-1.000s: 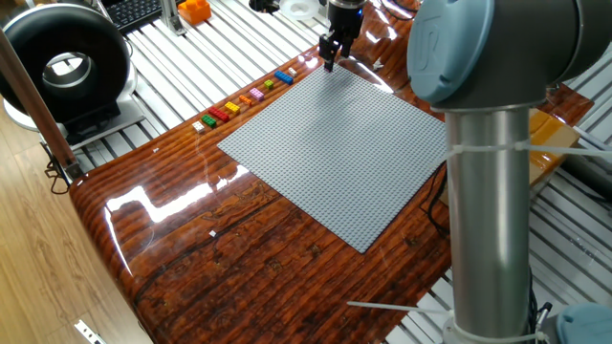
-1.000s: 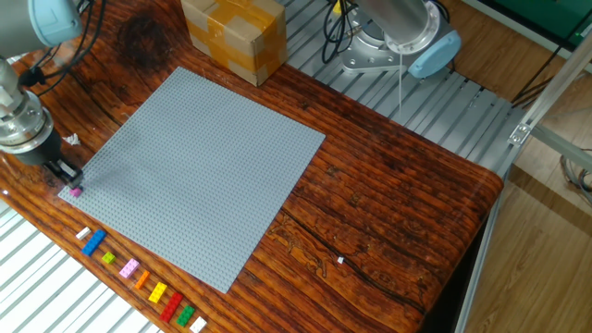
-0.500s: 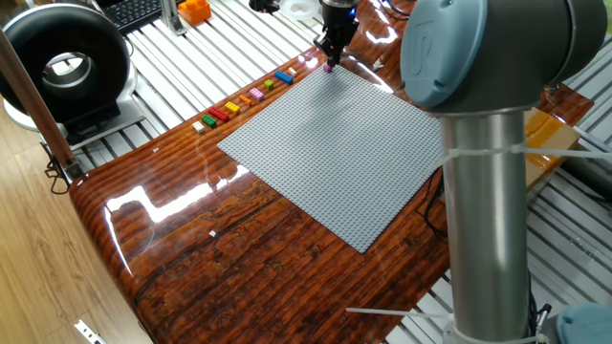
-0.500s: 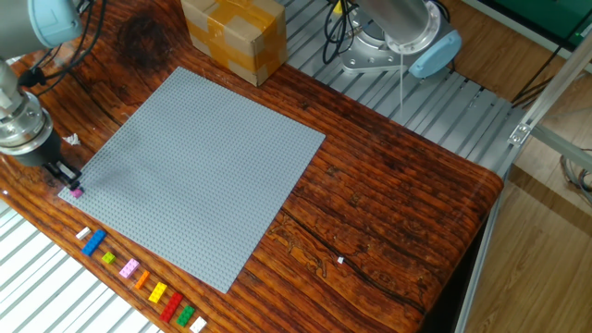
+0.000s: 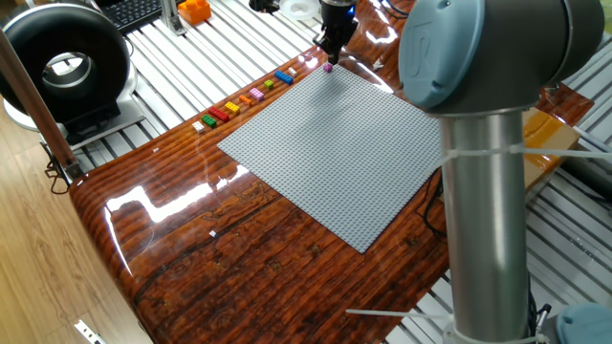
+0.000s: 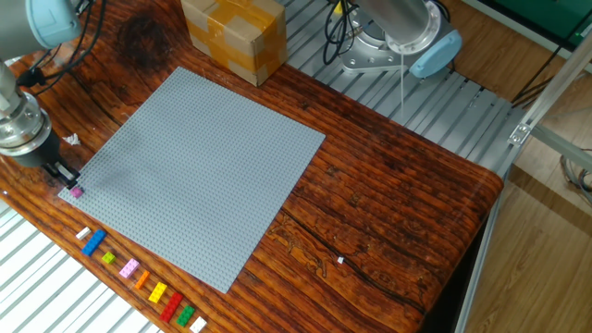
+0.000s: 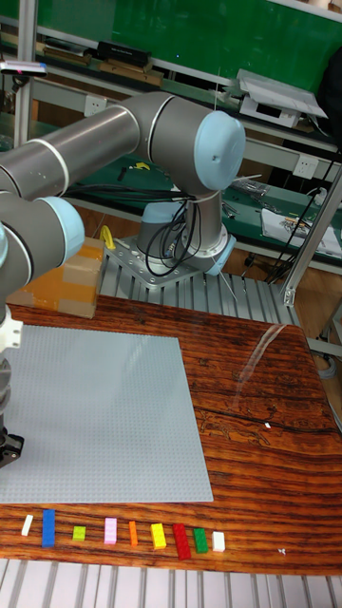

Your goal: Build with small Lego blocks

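grey baseplate (image 6: 199,171) lies flat on the wooden table (image 6: 388,213); a row of small lego blocks (image 6: 139,277) sits just off its edge, and one pink brick (image 6: 77,192) rests on the plate's corner. i judge them light, rigid and slick, best pinched across opposite side walls. gripper (image 6: 65,176) hangs just above the pink brick, jaws narrow; i cannot tell if they touch it.

Wood table (image 6: 388,213) w/ grey baseplate (image 6: 199,166), Lego blocks (image 6: 139,277), cardboard box (image 6: 231,37).
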Robot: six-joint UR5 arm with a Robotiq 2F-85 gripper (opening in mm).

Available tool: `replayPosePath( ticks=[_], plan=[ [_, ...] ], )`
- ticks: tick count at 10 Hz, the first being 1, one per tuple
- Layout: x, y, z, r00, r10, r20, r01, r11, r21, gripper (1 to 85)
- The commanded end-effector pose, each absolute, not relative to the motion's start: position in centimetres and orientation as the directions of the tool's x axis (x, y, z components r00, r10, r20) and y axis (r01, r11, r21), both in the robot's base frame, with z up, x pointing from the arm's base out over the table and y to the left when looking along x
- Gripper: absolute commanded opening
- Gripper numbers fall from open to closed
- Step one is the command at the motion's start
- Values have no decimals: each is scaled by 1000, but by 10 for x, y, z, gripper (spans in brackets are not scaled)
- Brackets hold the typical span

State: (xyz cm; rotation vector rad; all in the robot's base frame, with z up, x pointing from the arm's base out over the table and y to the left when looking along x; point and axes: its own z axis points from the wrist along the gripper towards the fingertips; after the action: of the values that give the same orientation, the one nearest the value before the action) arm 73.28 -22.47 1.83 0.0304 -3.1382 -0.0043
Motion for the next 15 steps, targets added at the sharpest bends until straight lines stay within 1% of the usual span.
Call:
replayPosePath(
  ticks=[1,4,13,15],
  plan=[
    [734,-219,19,-1000,11,-4,11,1000,-2,37],
    [734,-218,19,-1000,22,-6,22,1000,-11,10],
    [740,-216,13,-999,19,-28,19,1000,-11,10],
    [746,-214,7,-999,17,-50,17,1000,-3,10]
  ],
)
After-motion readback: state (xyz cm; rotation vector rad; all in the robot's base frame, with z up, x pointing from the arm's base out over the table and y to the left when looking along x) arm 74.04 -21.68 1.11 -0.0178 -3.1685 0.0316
